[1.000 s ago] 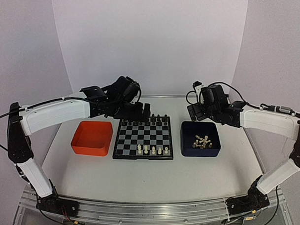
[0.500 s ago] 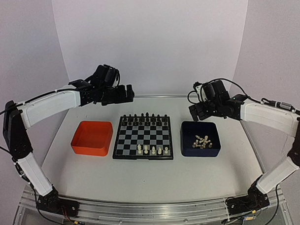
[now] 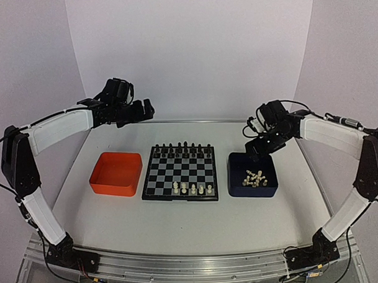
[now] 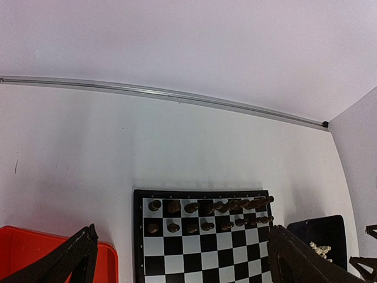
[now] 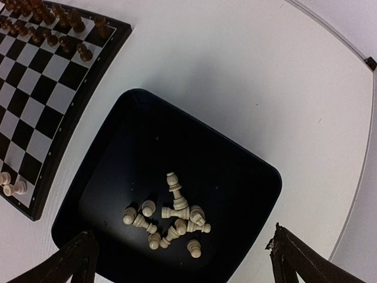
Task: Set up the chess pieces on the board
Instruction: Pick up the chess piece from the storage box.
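Cream-white plastic chess pieces (image 5: 171, 218) lie mostly toppled, axes pointing every way, in the dark blue square tray (image 5: 235, 171) right of the black-and-grey checkered board (image 3: 179, 173). The left hand (image 3: 141, 112) and right hand (image 3: 259, 146) gape wide and empty above the white table (image 3: 179, 222).

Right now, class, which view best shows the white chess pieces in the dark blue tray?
The right wrist view: it looks down on the white chess pieces, each one distinct in the dark blue tray. The top external view shows only a small pale cluster; the left wrist view catches a few near its corner.
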